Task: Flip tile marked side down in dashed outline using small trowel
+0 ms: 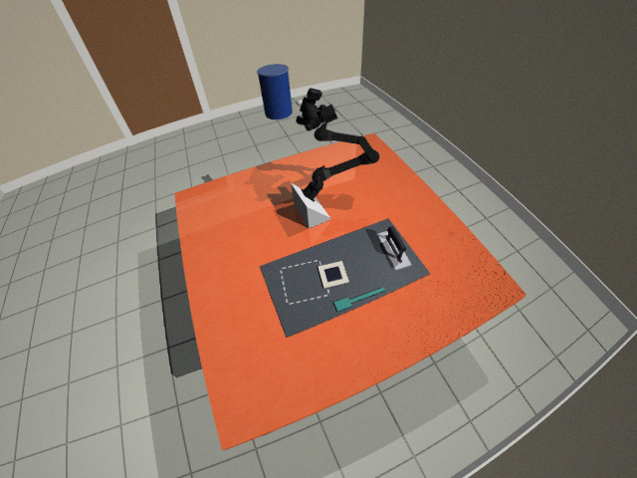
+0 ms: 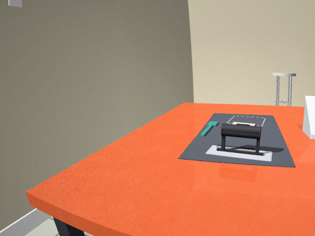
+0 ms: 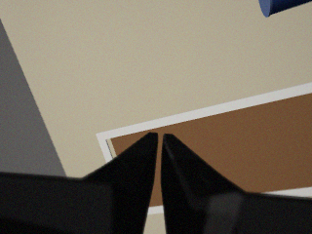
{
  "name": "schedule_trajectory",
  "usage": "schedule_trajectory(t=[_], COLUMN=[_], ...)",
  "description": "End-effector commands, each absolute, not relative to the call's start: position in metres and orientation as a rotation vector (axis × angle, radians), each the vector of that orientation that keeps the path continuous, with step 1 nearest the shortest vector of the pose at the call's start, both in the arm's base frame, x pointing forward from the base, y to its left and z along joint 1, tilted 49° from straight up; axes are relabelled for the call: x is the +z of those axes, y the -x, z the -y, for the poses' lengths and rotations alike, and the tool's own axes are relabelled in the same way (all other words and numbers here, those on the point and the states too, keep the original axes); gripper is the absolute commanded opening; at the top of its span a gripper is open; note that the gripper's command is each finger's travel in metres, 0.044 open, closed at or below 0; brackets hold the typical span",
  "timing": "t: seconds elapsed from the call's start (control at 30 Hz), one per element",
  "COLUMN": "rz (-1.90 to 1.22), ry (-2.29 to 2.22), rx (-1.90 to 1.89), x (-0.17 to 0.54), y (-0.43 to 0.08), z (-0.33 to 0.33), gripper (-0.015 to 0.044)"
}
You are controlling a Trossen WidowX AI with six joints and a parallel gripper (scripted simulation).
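Beige and dark grey walls, a white-framed brown door [image 1: 135,64] [image 3: 229,141] and pale square floor tiles [image 1: 98,319] are surrounding the table [image 1: 247,359] [image 2: 142,177]. Well apart from the tile [image 1: 342,267] [image 2: 252,124], the gripper [image 1: 308,113] [image 3: 159,142] is hanging high with its dark, tapering fingers drawn together and nothing between them. The black jointed arm [image 1: 346,163] is bending back from the tile, rising from a white wedge-shaped mount [image 1: 316,216] [image 2: 308,122]. A smooth blue cylinder [image 1: 277,95] [image 3: 280,6] is standing on the floor beyond the arm from the tile.

The tile is lying flat on the slate-grey mat [image 1: 359,257] [image 2: 201,148], showing a dark square within its cream border. Its edge is covering part of one side of the white dashed outline [image 1: 282,280] [image 2: 249,116]. Beside the tile, a teal tool [image 1: 343,304] [image 2: 212,124] is lying flat, its squarish blade joined to a slim handle. On the tile's side away from the outline, the trowel [image 1: 395,245] [image 2: 241,131] is resting on the mat, its rounded black grip raised over a pale flat blade. In the exterior view, that grip is partly blocking sight of the tile. Far beyond the tile, a round-topped stool [image 2: 283,74] is standing on thin metallic legs. The orange tabletop is showing faint reflections and fine dark speckling.
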State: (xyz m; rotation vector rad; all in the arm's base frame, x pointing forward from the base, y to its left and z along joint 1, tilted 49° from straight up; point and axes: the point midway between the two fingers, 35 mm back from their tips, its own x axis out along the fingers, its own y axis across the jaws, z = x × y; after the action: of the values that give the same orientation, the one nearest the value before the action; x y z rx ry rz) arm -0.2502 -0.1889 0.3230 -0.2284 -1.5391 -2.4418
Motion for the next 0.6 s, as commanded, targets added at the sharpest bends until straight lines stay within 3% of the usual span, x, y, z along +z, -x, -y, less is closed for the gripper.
schedule_trajectory(t=[0.0,0.3,0.43,0.57], rz=[1.539,1.539,1.539,1.539], ry=[0.228,0.228,0.228,0.228], rx=[-2.442,-2.442,-2.442,-2.442], x=[0.323,0.323,0.323,0.323], y=[0.2502,0.2502,0.2502,0.2502], z=[0.1889,0.1889,0.1889,0.1889], gripper=[0.0,0.0,0.01,0.01])
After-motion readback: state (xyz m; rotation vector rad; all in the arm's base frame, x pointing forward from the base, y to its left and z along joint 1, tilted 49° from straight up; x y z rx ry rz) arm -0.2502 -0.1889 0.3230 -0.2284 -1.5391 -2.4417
